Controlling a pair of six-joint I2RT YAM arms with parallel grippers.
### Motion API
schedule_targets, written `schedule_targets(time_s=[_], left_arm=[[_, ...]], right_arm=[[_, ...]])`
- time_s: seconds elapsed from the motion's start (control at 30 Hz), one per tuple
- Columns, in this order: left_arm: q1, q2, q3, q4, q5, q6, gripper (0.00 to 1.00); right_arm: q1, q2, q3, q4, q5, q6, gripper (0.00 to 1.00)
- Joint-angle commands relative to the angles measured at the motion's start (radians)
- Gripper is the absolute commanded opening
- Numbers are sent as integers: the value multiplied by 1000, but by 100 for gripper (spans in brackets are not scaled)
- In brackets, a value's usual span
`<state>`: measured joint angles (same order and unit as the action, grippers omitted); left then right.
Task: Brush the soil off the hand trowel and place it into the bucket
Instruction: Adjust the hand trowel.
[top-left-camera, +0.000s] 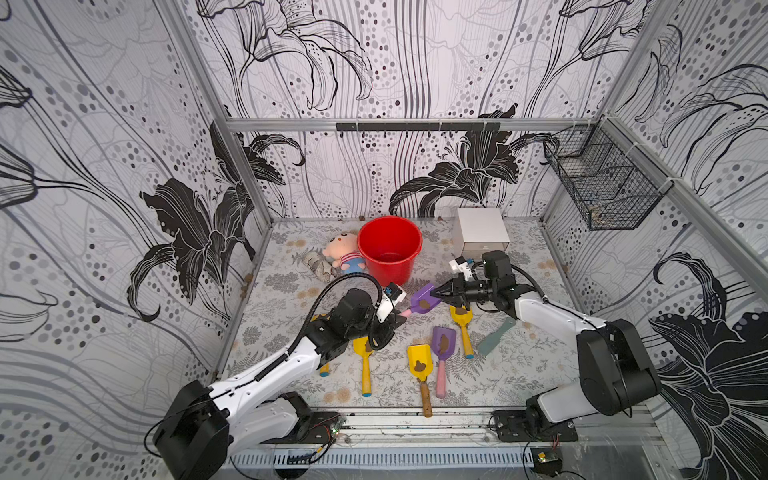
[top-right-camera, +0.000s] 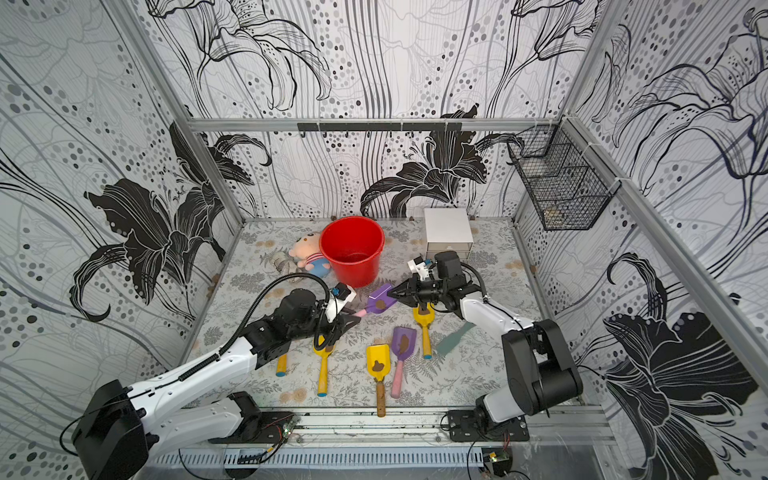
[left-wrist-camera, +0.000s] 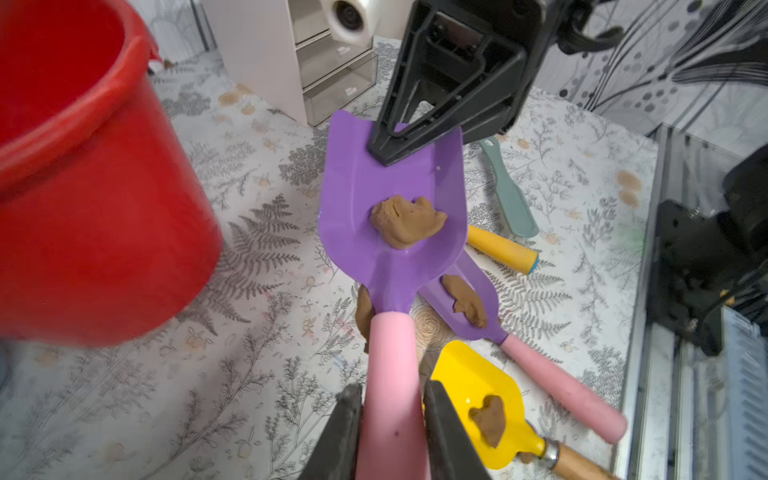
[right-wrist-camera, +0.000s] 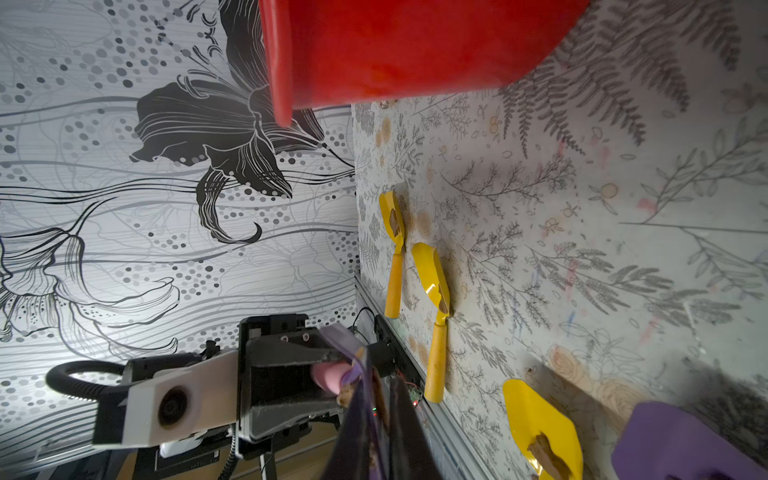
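Observation:
A purple hand trowel (top-left-camera: 422, 297) with a pink handle hangs above the table just in front of the red bucket (top-left-camera: 390, 247), held at both ends. My left gripper (left-wrist-camera: 392, 399) is shut on the pink handle (left-wrist-camera: 392, 353). My right gripper (left-wrist-camera: 390, 145) is shut on the front edge of the blade (left-wrist-camera: 365, 187); in the right wrist view the blade runs edge-on between that gripper's (right-wrist-camera: 380, 386) fingers. A brown clump of soil (left-wrist-camera: 407, 222) sits in the middle of the blade. Both top views show the bucket (top-right-camera: 352, 249) upright with nothing in it.
Several other trowels with soil lie on the table: yellow ones (top-left-camera: 419, 361) (top-left-camera: 461, 318) (top-left-camera: 363, 353) and a purple one (top-left-camera: 442, 343). A teal brush (top-left-camera: 496, 336) lies to the right. A plush toy (top-left-camera: 343, 251), a white drawer box (top-left-camera: 482, 230) and a wall-mounted wire basket (top-left-camera: 602, 183) stand at the back.

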<state>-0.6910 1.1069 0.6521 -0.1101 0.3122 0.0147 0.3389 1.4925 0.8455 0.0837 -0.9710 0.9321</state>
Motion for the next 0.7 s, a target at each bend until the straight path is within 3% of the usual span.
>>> schedule_targets(time_s=[0.0,0.03,0.07,0.17,0.2,0.23,0.3,0.47,0.57,0.67], left_arm=[[-2,-4,-4,43,-19,-14,3],[-1,-7,-7,41,-22,-26,0],[-1,-4,-11,42,-30,-39,0],[-1,-2,-22,39,-75,-83,0],[-1,-2,-28,39,-98,-106,0],[-1,1,-37,41,-134,-134,0],[-2,2,-57,44,-199,-194,0],[-12,18,-96,66,-269,-314,0],[-31,34,-104,102,-278,-329,0],[-38,57,-97,123,-277,-322,0]], right_arm=[[7,9,32,-53,8,-58,0],[6,11,36,-63,17,-70,0],[6,12,45,-95,34,-95,9],[0,-4,67,-215,113,-186,43],[-8,-15,72,-251,143,-214,60],[-20,-33,72,-302,187,-245,68],[-51,-79,62,-399,301,-307,73],[-94,-233,-7,-647,784,-428,80],[-189,-263,-86,-621,801,-441,82],[-221,-175,-65,-596,767,-469,83]])
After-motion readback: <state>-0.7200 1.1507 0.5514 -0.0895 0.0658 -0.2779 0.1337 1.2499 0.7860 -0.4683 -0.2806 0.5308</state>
